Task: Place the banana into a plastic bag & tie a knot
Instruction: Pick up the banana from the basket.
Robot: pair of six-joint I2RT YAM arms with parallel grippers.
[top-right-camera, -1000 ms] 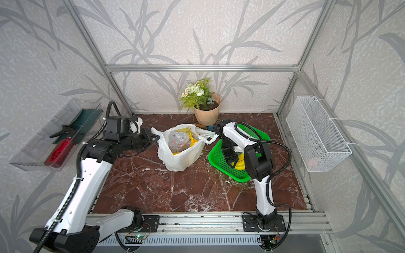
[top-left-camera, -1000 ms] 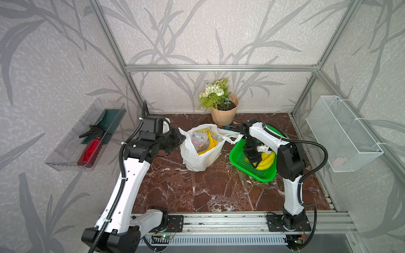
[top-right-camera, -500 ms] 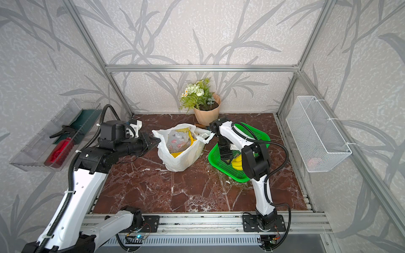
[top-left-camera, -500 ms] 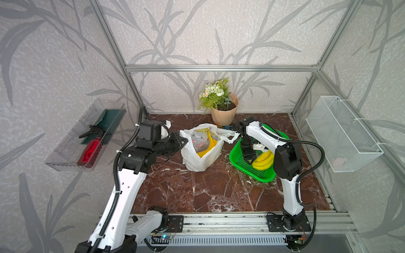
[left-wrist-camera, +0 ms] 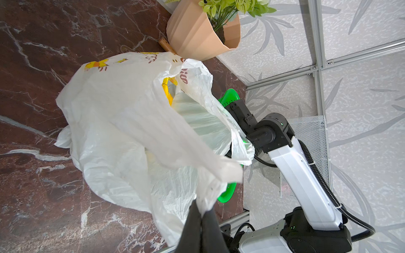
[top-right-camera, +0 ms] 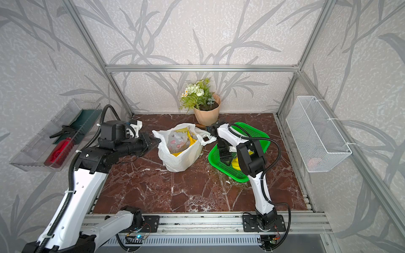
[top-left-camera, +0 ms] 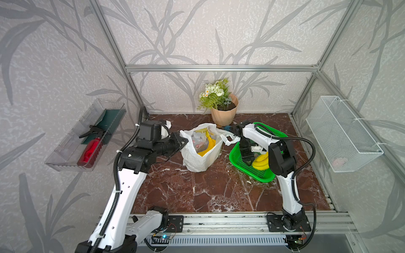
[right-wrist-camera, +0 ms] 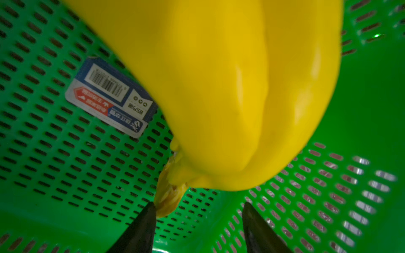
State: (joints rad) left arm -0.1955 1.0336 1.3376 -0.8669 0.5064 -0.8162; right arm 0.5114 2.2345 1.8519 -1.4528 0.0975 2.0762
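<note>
My left gripper (left-wrist-camera: 200, 213) is clenched on a handle of the plastic bag (top-left-camera: 200, 158), so I judge it is propping the mouth open toward the basket (top-left-camera: 256, 174). My right gripper (right-wrist-camera: 198, 210) hangs spread over the bananas (right-wrist-camera: 219, 87) lying in that basket. One finger touches the stem and nothing is grasped.

Crinkly white plastic bag (top-left-camera: 201, 160) upright and open-mouthed, yellow banana (top-left-camera: 210, 143) inside; banana bunch (top-left-camera: 260, 163) in the green basket (top-left-camera: 262, 177).
</note>
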